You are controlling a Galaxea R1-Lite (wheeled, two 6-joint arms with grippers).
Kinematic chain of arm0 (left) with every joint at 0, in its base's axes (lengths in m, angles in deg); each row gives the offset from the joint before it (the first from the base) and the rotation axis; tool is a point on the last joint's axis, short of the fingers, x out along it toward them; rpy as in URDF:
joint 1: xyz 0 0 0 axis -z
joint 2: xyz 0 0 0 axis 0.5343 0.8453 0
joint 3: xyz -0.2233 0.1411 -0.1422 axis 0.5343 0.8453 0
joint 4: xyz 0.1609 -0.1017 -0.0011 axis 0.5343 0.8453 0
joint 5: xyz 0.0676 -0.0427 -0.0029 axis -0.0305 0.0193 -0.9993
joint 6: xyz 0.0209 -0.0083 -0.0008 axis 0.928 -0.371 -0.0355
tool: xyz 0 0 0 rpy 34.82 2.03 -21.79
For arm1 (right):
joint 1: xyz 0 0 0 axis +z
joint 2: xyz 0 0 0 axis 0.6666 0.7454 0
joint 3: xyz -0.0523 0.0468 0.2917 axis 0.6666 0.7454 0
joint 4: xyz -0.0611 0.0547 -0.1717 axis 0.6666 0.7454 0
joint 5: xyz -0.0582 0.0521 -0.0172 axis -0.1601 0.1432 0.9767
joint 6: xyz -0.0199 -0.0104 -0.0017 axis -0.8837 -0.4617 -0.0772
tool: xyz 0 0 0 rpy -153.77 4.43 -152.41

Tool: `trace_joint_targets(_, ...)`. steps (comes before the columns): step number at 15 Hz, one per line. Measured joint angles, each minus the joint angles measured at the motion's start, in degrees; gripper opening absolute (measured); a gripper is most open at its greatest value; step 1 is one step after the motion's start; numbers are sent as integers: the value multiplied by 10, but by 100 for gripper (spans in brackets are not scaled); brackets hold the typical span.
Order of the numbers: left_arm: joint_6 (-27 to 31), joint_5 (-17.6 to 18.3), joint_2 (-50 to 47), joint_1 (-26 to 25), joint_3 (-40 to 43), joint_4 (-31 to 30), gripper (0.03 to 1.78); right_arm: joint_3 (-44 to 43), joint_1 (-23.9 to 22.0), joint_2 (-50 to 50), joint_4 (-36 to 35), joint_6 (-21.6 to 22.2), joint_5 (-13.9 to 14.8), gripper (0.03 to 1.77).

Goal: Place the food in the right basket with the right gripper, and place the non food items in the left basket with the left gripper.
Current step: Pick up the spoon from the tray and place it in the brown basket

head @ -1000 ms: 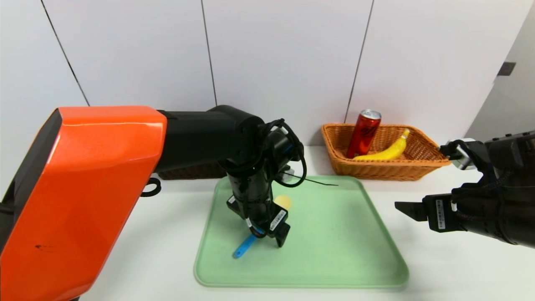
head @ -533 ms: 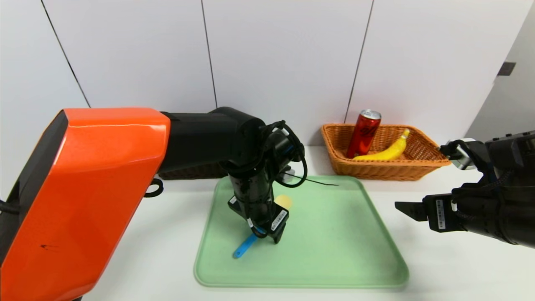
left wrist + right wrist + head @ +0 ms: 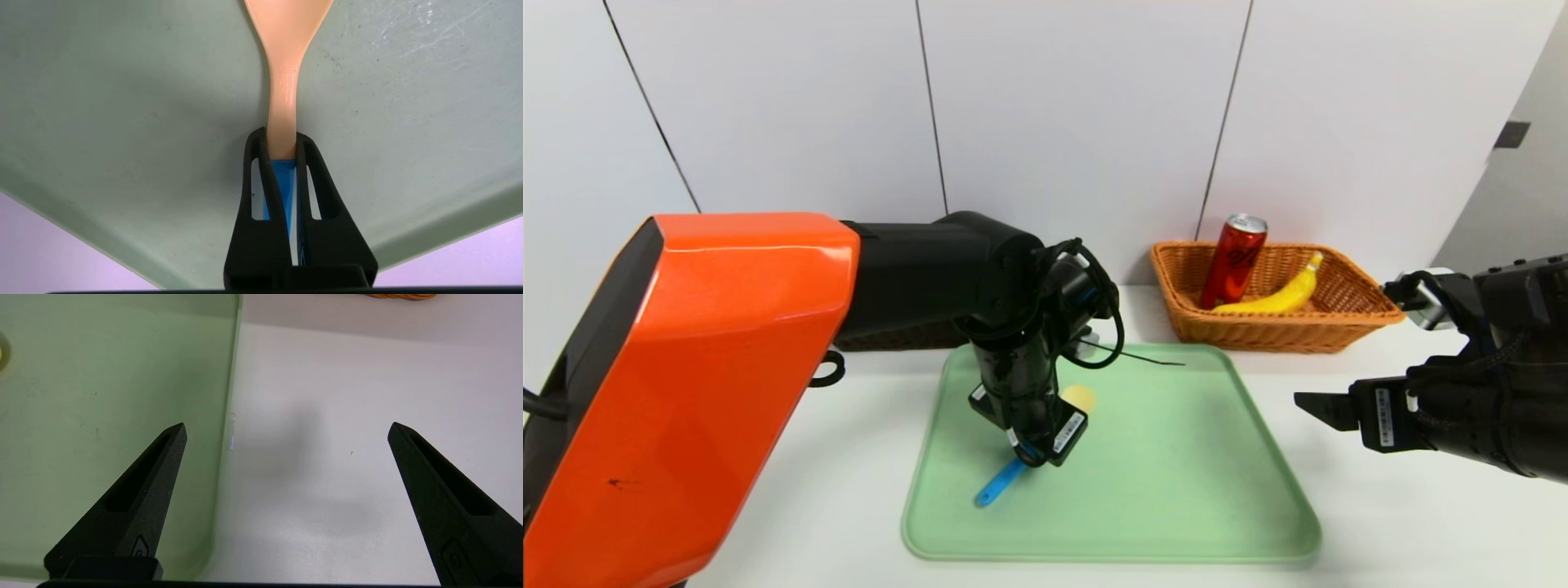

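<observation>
1. My left claw [image 3: 281, 136] is clamped on the spoon with a blue handle and a pale bowl [image 3: 282, 102], its fingers closed where the handle meets the neck.
2. The spoon lies low against the flat, pale green rectangular tray [image 3: 1176, 490], its handle end pointing toward my side of the bench.
3. I judge the step in hand to be the pick-up of this non-food item. Next I should lift straight up, then carry it to the dark brown woven basket [image 3: 903, 336], mostly hidden behind my left arm. The grip is on a narrow part, so the spoon could swivel.
4. My right claw [image 3: 287, 430] is parked, wide open and holding nothing, over the tray's right edge and the bench beside it.
5. The food sits in the orange-tan woven wicker basket [image 3: 1282, 333]: a red drink can with a silver top [image 3: 1235, 261], leaning, and a yellow banana [image 3: 1278, 299].
6. The bench [image 3: 1413, 523] is white; pale panelled walls [image 3: 1086, 106] stand behind it.
</observation>
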Motion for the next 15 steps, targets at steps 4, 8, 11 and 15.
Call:
trace_joint_targets(4,1,-1,-7,0,0,-4,11,-1,0,1,0,0,-2,170)
trace_joint_targets(8,0,-3,-68,15,0,-23,11,3,-1,-1,0,2,-2,170)
trace_joint_targets(11,5,-28,-155,5,-1,-35,11,4,-7,-4,0,1,-3,170)
trace_joint_targets(15,78,-47,-256,-113,-1,-86,11,3,-3,-4,0,1,-3,170)
